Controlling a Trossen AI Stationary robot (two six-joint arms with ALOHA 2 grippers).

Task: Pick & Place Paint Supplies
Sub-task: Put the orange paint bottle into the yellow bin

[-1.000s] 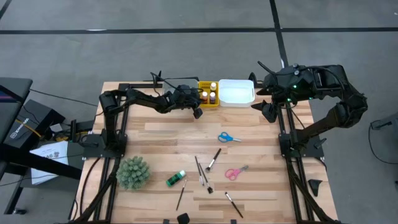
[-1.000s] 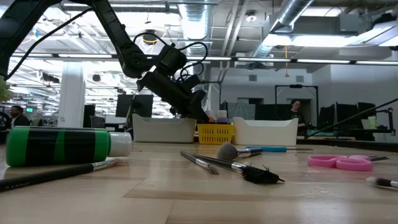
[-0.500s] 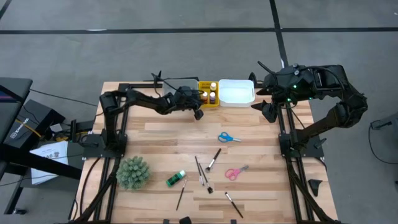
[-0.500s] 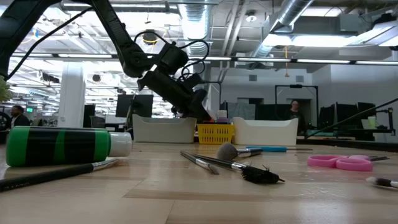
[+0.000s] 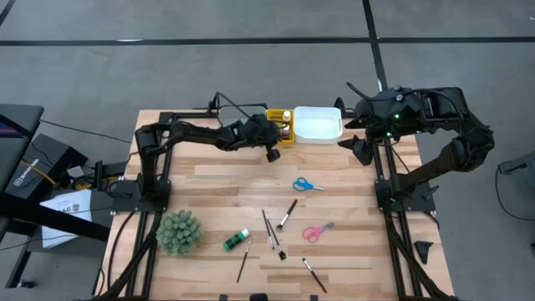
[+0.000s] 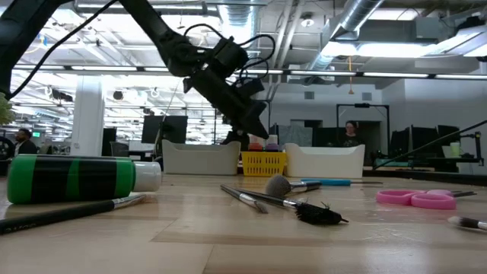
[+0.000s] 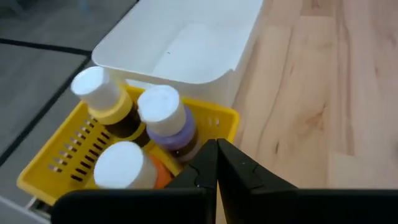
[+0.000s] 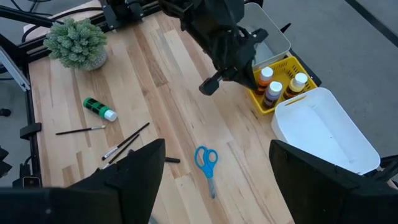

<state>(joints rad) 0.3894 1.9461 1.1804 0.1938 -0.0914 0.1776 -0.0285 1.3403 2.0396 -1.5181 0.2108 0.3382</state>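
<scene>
My left gripper [image 5: 272, 154] hangs shut and holds nothing, just on the near side of the yellow tray [image 5: 280, 127]; its fingers meet in the left wrist view [image 7: 216, 149]. Three small bottles stand upright in that tray: a yellow one [image 7: 102, 99], a purple one [image 7: 165, 118] and an orange one [image 7: 127, 168]. A green bottle [image 5: 236, 240] lies on its side on the table. Blue scissors [image 5: 308, 185], pink scissors [image 5: 317, 231] and several thin brushes [image 5: 269, 230] lie flat. My right gripper [image 8: 214, 186] waits open above the table's right far corner.
A white tray [image 5: 318, 123] sits right of the yellow one at the far edge, and a grey tray [image 8: 267, 34] lies behind the left arm. The spiky green plant ball [image 5: 179, 231] stands near the left front. Bare wood lies between the trays and the scissors.
My left gripper has risen a little and shifted toward the table's right along the near side of the yellow tray. Nothing on the table has moved.
</scene>
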